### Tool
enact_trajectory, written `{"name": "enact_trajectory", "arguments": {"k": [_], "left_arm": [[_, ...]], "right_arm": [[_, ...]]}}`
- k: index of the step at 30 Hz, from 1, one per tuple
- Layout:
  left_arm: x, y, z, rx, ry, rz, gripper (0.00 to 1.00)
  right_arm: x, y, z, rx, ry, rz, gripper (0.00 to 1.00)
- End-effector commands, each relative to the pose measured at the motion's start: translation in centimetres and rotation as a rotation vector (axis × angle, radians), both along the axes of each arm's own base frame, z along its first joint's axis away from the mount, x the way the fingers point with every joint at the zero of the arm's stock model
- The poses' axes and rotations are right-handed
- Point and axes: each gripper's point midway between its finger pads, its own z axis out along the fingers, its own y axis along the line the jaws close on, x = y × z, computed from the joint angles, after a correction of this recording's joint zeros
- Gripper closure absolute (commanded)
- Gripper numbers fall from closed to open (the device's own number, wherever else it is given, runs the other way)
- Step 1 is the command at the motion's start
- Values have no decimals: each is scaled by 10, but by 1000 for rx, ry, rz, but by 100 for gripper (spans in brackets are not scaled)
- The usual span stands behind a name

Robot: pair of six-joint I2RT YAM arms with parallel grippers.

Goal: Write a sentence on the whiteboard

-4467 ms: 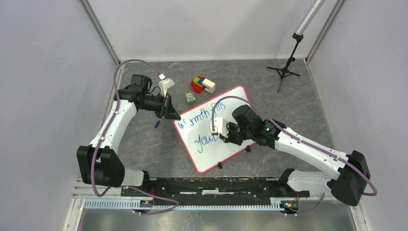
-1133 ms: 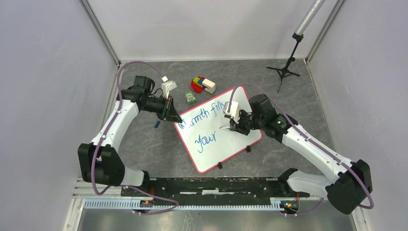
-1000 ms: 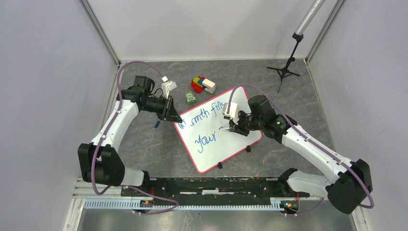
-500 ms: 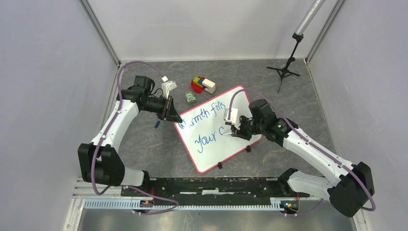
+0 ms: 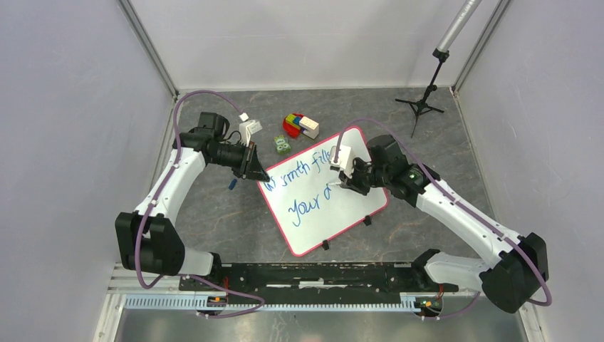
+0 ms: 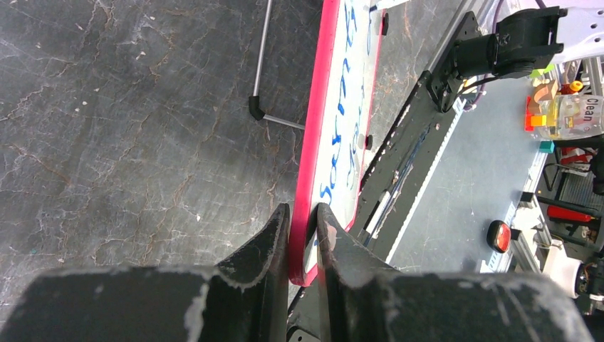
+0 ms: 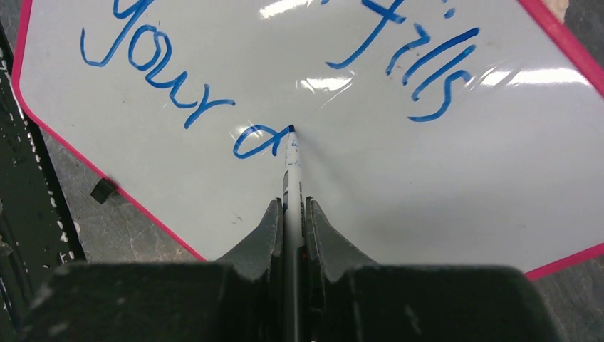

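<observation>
The whiteboard (image 5: 349, 214), white with a pink-red rim, lies tilted on the grey table. The sentence (image 5: 305, 208) in blue reads "Warmth fills" over "your d". My left gripper (image 5: 255, 171) is shut on the board's left rim, seen edge-on in the left wrist view (image 6: 310, 164). My right gripper (image 5: 347, 183) is shut on a white marker (image 7: 293, 167). The marker's blue tip touches the board at the top of the "d" (image 7: 260, 139) in the right wrist view. The word "fills" (image 7: 420, 64) lies above and right of the tip.
A pile of coloured blocks (image 5: 300, 125) and a small green object (image 5: 282, 144) lie just beyond the board's far edge. A black tripod stand (image 5: 422, 105) is at the back right. Small black clips (image 5: 367, 221) sit on the board's near edge. A blue cap (image 5: 232, 184) lies left of the board.
My right gripper has drawn a "d" after "your": it moved down the board for the bowl, then back up for the stem. The left gripper has kept its hold on the rim.
</observation>
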Motion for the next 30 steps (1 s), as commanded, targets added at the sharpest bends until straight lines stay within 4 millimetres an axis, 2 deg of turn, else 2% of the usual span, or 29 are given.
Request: {"name": "enact_trajectory", "arguments": {"k": [1, 6, 12, 30], "left_arm": [[5, 2, -3, 41, -35, -2, 96], [6, 2, -3, 43, -36, -2, 96], [7, 2, -4, 44, -35, -1, 96], [6, 2, -4, 45, -34, 0, 97]], "right_arm": [[38, 2, 29, 24, -116, -80, 100], [43, 3, 34, 33, -127, -83, 100], [37, 2, 29, 30, -106, -69, 100], [-15, -13, -18, -5, 34, 18, 100]]}}
